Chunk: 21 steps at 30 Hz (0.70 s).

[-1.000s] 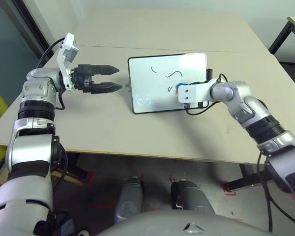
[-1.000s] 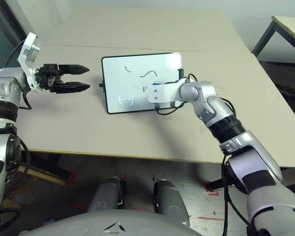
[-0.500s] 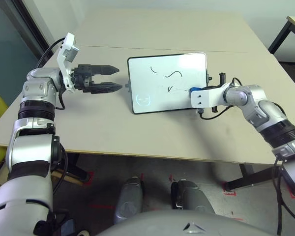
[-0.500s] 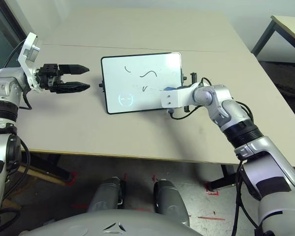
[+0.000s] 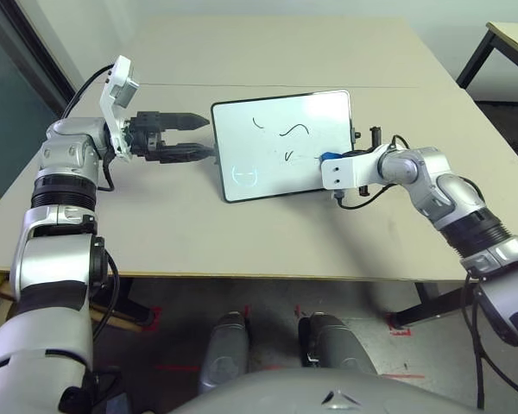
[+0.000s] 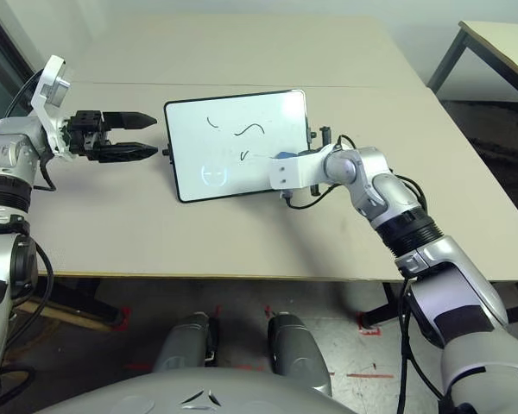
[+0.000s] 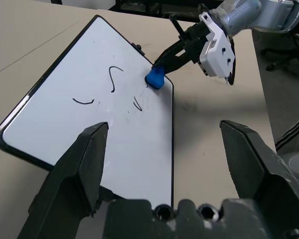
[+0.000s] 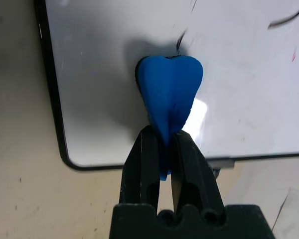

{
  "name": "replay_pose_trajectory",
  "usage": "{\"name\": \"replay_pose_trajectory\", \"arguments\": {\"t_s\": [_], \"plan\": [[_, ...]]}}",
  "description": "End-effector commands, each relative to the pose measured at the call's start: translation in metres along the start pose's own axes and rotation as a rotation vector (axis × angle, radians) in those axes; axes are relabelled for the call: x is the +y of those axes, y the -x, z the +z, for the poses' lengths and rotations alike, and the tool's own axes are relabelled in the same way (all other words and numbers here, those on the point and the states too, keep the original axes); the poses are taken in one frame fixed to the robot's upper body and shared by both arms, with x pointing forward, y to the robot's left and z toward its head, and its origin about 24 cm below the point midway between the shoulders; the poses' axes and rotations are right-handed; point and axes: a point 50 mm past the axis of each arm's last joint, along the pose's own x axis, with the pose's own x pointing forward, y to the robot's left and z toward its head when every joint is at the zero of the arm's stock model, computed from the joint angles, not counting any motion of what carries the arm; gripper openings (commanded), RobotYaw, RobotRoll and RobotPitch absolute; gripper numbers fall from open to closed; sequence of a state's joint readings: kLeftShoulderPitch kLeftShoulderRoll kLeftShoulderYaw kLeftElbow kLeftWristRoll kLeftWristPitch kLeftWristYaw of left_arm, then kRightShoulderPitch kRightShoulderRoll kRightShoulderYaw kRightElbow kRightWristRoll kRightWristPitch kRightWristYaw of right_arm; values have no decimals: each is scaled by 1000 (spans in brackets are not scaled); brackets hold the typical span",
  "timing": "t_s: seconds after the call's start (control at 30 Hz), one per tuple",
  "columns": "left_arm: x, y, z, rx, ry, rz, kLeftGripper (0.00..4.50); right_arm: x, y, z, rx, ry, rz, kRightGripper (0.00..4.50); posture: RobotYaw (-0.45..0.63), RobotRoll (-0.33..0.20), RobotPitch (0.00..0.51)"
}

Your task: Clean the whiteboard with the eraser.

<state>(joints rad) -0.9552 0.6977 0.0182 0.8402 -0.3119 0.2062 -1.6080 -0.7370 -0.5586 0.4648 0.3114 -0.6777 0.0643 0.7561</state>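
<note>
On whiteboard [image 5: 272,159], eraser [image 7: 155,78] nearer right edge than 1 second ago

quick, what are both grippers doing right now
Left gripper: open, holding nothing, fingers spread apart beside the whiteboard.
Right gripper: closed on the blue eraser, over the whiteboard.

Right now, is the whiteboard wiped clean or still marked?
Still marked: the board bears dark squiggles beside the eraser, which the right fingers grip.
</note>
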Motion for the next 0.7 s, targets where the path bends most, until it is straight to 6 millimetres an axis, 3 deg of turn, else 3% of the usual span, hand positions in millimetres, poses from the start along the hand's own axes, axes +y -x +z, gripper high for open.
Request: {"name": "replay_pose_trajectory", "arguments": {"t_s": [0.03, 0.7], "plan": [[0, 1, 2, 20, -5, -2, 4500, 1, -5, 13, -29, 36, 23, 114, 142, 0, 68], [0, 0, 1, 11, -4, 0, 4500, -12, -17, 58, -141, 66, -1, 114, 147, 0, 61]]}}
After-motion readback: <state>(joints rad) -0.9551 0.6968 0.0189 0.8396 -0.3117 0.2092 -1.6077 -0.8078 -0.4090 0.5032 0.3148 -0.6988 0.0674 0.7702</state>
